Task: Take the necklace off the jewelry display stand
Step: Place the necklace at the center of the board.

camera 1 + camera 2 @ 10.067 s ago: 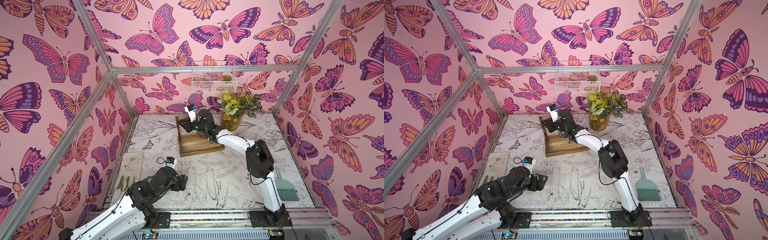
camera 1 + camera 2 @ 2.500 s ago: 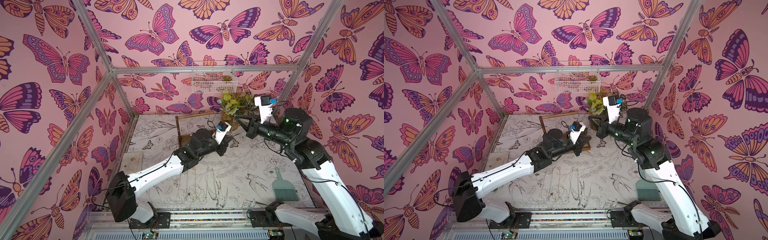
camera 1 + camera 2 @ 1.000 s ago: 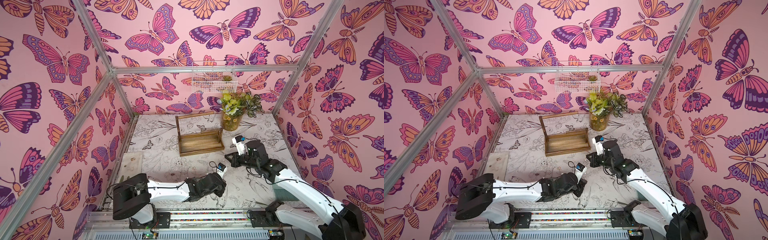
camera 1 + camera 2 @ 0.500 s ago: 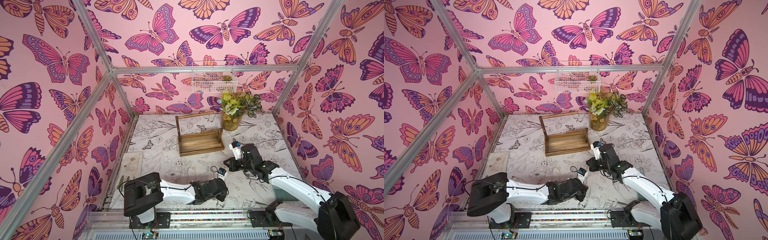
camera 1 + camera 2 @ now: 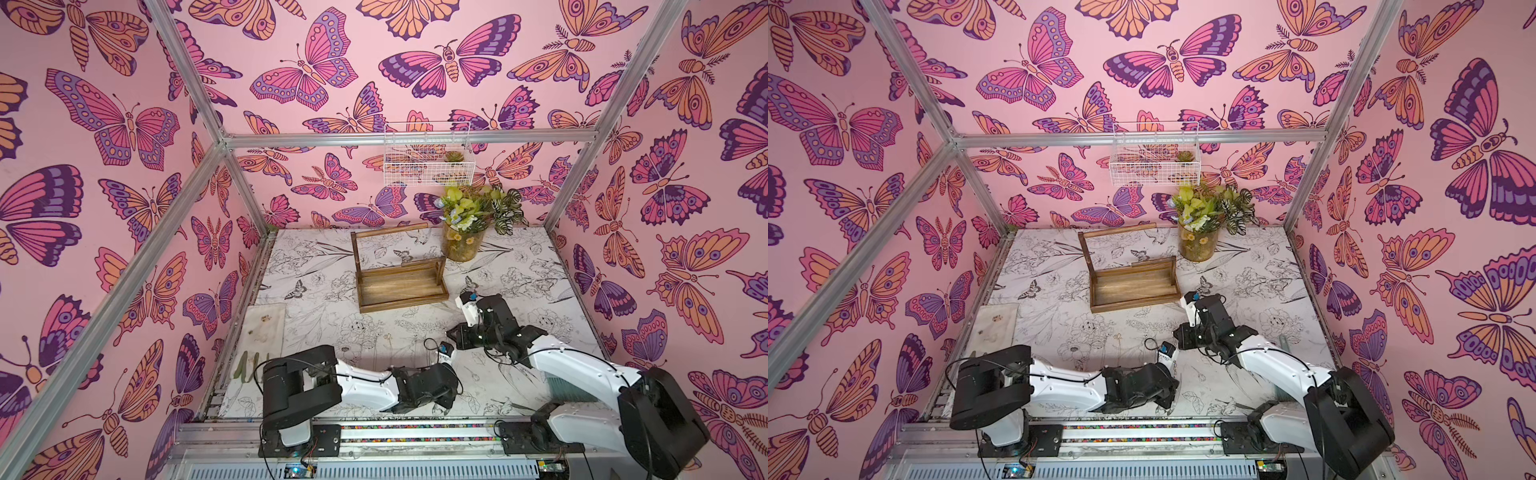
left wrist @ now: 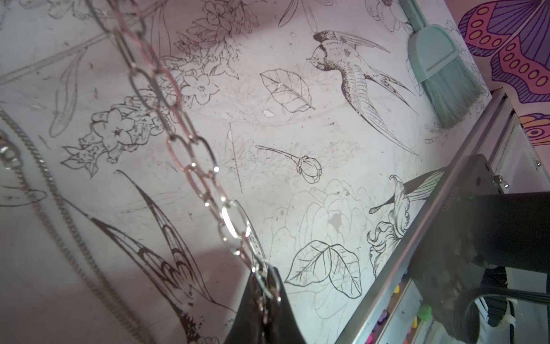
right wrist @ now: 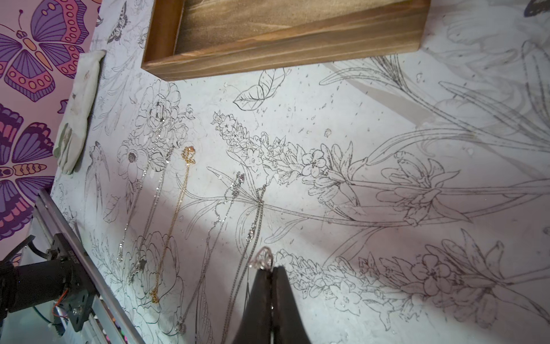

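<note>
Two arms sit low by the front edge of the table (image 5: 316, 266). In both top views the left arm (image 5: 361, 384) and right arm (image 5: 573, 361) meet nose to nose near the middle, and the jewelry display stand (image 5: 401, 286) sits toward the far edge with its top bar bare. The chain itself is too fine to pick out from up there. In the left wrist view it's plain: the left gripper (image 6: 266, 277) is pinched tight on the necklace (image 6: 190, 160), chunky silvery oval links rising taut from the jaws, clear of the stand. A thinner chain (image 6: 53, 208) lies flat beside it, and a brush (image 6: 440, 68) rests near the front right corner. In the right wrist view the right gripper (image 7: 270, 269) is clamped hard on a small loop of link, the same necklace by my reckoning. Only this view shows the row of other necklaces (image 7: 175, 226) laid flat between the front edge and the stand. I'd call the piece light, limp and slick, quick to slide or tangle. Best pinched through a link near each end and kept stretched.
</note>
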